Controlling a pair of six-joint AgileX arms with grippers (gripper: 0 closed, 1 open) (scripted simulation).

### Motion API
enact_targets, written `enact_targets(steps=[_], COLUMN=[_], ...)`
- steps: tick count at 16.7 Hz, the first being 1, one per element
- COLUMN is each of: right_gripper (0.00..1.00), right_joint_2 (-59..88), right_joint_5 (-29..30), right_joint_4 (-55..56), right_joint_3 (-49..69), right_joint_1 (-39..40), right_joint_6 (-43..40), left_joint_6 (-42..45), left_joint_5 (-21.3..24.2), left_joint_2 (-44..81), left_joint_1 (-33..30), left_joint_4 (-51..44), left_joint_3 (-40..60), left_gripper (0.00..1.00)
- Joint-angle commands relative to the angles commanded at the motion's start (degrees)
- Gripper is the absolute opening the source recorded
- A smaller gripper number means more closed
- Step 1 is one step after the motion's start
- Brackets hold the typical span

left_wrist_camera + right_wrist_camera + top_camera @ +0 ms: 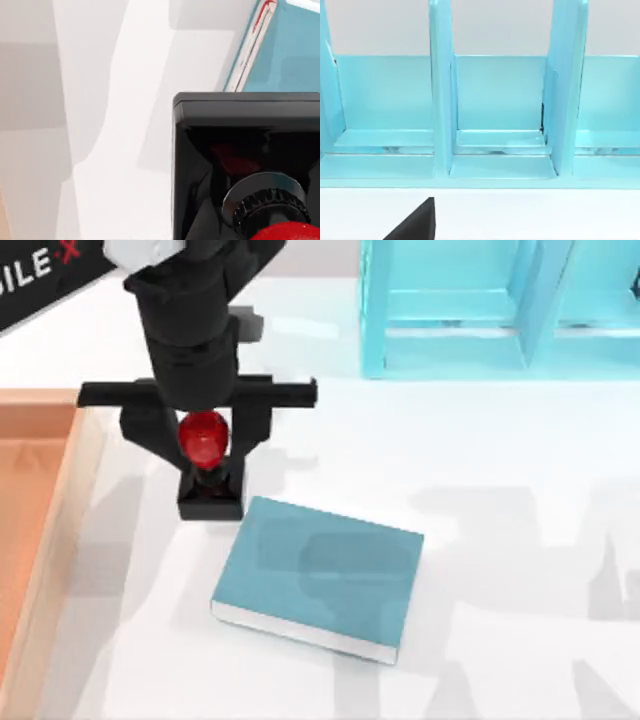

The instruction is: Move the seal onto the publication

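Seal (207, 465) is seen held up above the counter (500, 470) at the left, just off the far-left corner of the publication (320, 575), apart from it. The left gripper (205, 445) is placed directly over it, jaws clamped on the red knob, it is judged. The publication lies to the right and nearer, long axis running left to right, slightly skewed. Partial white lettering, "ILE", is read at the far left. The right arm is parked facing the light-blue shelf unit (500, 120).

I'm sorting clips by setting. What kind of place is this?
Probably a rendered desk or office tabletop: a teal book, a red-knobbed seal held by the left gripper, and a light-blue shelf unit at the back.
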Motion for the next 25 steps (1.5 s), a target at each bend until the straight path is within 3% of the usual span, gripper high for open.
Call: enact_targets(steps=[8, 19, 25], right_gripper=[1.0, 1.0, 1.0], right_joint_2=[0.0, 0.0, 0.0], right_joint_5=[0.0, 0.0, 0.0], right_joint_4=[0.0, 0.0, 0.0], right_joint_3=[0.0, 0.0, 0.0], right_joint_1=[0.0, 0.0, 0.0], right_joint_6=[0.0, 0.0, 0.0], left_joint_6=[-13.09, -13.58, -13.58], left_joint_5=[-0.56, -0.63, -0.63], left_joint_2=[3.69, 3.73, 3.73], left_joint_1=[-13.17, -13.66, -13.66], left_joint_4=[7.1, 6.26, 6.26], left_joint_3=[-1.07, -0.07, -0.07], left_gripper=[0.0, 0.0, 0.45])
